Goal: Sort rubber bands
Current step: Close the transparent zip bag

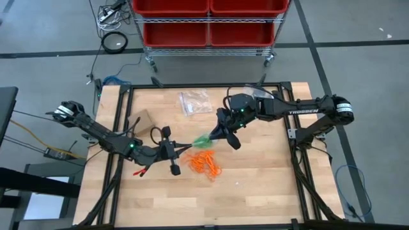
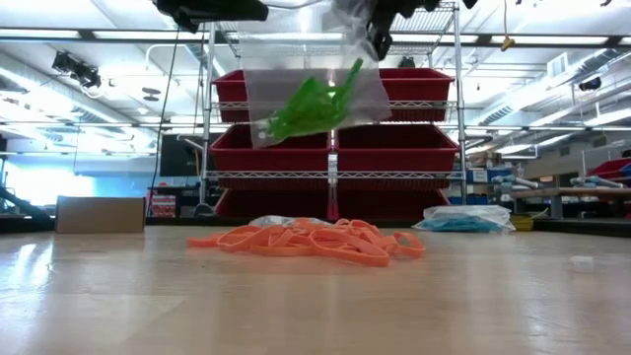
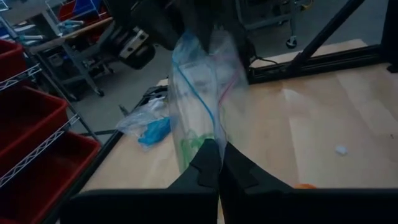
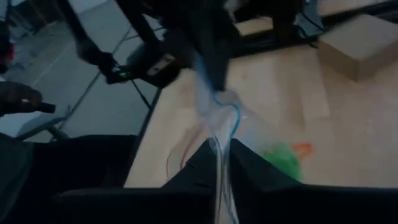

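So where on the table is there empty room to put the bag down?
Bare wood lies along the near edge, below the loose orange rubber bands, and on the right side beside the black frame rail. It is crowded mid-table, where both claws hold the clear plastic bag of green bands.

Two dark, near-black jointed arms are showing pale silver caps at their outer joints. Right arm [image 1: 300, 112] is carrying white TROSSEN lettering; left arm [image 1: 105, 137] is glowing a small green light. Fingers are matte black wedges.
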Action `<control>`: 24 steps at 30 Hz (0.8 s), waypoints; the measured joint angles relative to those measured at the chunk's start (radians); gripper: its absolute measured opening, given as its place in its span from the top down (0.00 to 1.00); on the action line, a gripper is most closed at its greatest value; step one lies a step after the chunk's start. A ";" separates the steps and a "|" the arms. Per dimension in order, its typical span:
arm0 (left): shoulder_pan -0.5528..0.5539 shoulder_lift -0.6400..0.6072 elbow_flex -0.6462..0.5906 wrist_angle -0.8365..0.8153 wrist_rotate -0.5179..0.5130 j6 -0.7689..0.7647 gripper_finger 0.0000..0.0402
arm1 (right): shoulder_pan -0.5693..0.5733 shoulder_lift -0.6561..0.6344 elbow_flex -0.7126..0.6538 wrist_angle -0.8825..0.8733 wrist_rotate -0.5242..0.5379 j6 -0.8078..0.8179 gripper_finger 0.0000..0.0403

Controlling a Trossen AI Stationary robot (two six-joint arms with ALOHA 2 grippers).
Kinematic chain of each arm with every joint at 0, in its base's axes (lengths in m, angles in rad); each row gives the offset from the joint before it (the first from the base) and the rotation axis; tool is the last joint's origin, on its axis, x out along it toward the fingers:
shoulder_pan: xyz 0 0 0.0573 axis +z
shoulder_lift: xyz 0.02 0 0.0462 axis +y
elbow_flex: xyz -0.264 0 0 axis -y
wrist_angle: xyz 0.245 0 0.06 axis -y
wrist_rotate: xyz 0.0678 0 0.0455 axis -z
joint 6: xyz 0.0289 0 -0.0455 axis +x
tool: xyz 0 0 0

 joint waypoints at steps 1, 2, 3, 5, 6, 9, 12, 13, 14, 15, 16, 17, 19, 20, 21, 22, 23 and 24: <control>0.000 0.000 0.000 -0.003 0.002 -0.001 1.00 | 0.001 0.000 0.000 0.001 0.001 -0.007 0.88; 0.000 0.000 0.000 -0.010 0.008 -0.005 1.00 | 0.001 -0.001 0.000 0.000 0.007 -0.009 0.85; 0.000 0.000 0.000 -0.015 0.013 -0.012 1.00 | 0.000 -0.003 0.000 -0.003 0.012 -0.013 0.82; -0.001 0.000 0.000 -0.026 0.017 -0.024 1.00 | -0.005 -0.010 0.000 -0.004 0.015 -0.017 0.77; -0.002 -0.001 0.000 -0.031 0.017 -0.026 1.00 | -0.007 -0.015 0.000 -0.004 0.017 -0.017 0.74; -0.007 -0.002 0.000 -0.032 0.017 -0.026 1.00 | -0.014 -0.045 0.000 -0.001 0.042 -0.021 0.68; -0.010 -0.002 0.000 -0.031 0.018 -0.025 1.00 | -0.018 -0.089 0.000 -0.007 0.083 -0.037 0.66; -0.012 -0.002 0.000 -0.031 0.017 -0.025 1.00 | -0.019 -0.104 0.000 -0.014 0.096 -0.044 0.66; -0.013 -0.003 0.000 -0.026 0.015 -0.022 1.00 | -0.019 -0.120 0.000 -0.029 0.110 -0.049 0.66; -0.014 -0.004 0.000 -0.016 0.014 -0.020 1.00 | -0.019 -0.134 0.000 -0.058 0.121 -0.055 0.67; -0.016 -0.004 0.000 -0.004 0.011 -0.016 1.00 | -0.019 -0.145 0.000 -0.091 0.132 -0.061 0.67; -0.019 -0.005 0.000 0.013 0.010 -0.004 1.00 | -0.019 -0.152 0.000 -0.128 0.144 -0.062 0.67; -0.025 -0.005 0.000 0.049 0.007 0.023 1.00 | -0.011 -0.156 0.000 -0.204 0.161 -0.062 0.68; -0.027 -0.005 0.000 0.069 0.007 0.036 1.00 | -0.003 -0.156 0.000 -0.234 0.174 -0.061 0.68; -0.030 -0.005 0.000 0.089 0.007 0.048 1.00 | 0.007 -0.152 -0.006 -0.250 0.189 -0.060 0.68; -0.033 -0.005 0.000 0.102 0.007 0.056 1.00 | 0.019 -0.150 -0.015 -0.254 0.204 -0.059 0.68; -0.034 -0.006 0.000 0.108 0.006 0.059 1.00 | 0.031 -0.149 -0.030 -0.253 0.217 -0.051 0.68; -0.034 -0.006 0.000 0.108 0.006 0.060 1.00 | 0.040 -0.149 -0.048 -0.246 0.224 -0.046 0.68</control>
